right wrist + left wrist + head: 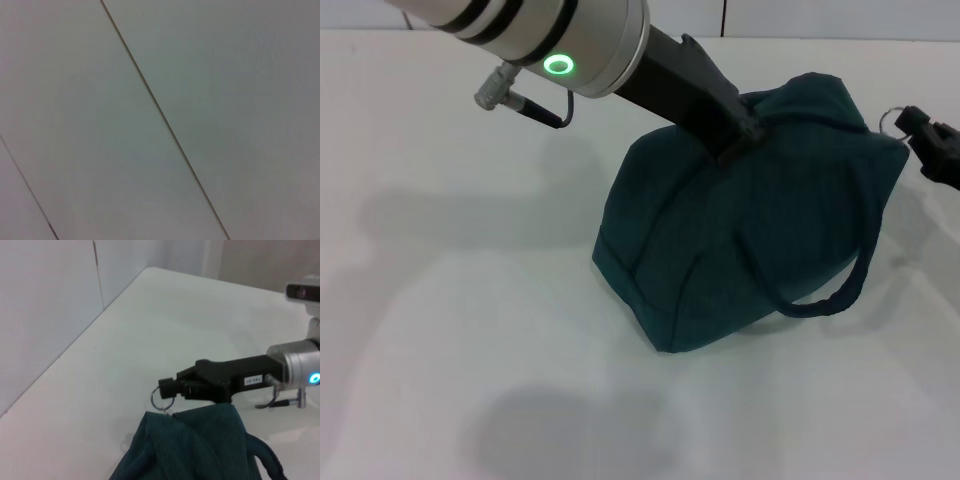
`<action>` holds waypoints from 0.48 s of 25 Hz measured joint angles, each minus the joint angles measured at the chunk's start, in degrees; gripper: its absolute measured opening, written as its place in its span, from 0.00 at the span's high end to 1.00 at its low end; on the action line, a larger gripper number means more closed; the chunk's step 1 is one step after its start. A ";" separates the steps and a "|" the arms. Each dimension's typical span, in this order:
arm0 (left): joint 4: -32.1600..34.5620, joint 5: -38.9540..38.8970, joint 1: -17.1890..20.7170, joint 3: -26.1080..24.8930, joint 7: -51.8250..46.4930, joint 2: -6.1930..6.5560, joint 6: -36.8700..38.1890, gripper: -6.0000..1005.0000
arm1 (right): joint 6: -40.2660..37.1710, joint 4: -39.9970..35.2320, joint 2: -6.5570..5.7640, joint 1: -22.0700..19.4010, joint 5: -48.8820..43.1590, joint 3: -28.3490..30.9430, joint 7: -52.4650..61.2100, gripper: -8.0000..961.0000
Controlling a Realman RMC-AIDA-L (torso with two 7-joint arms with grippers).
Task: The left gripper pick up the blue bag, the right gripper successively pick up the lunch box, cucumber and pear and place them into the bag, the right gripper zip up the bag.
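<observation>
Head view: the blue bag (750, 215) is sitting on the white surface (450, 300), its top closed. The left gripper (740, 135) is pinching the soft fabric at the top ridge. The right gripper (920, 130) is holding the ring pull (892, 118) at the bag's right end.

Left wrist view: the right gripper (170, 387) is clamping the ring pull (161, 399). The fabric is sagging, so the ring is judged the best hold.

Right wrist view: only plain panels are showing.
</observation>
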 joint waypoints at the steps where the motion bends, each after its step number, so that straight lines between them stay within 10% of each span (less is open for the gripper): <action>1: 0.01 -0.11 0.04 -0.01 0.09 0.00 -0.04 0.95 | 0.24 -0.01 0.00 0.02 -0.01 -0.11 0.02 0.98; 12: -0.38 -0.39 0.44 -0.17 0.38 -0.06 -0.59 0.95 | -5.22 -0.03 -0.43 -0.74 -0.05 -0.20 -0.16 0.92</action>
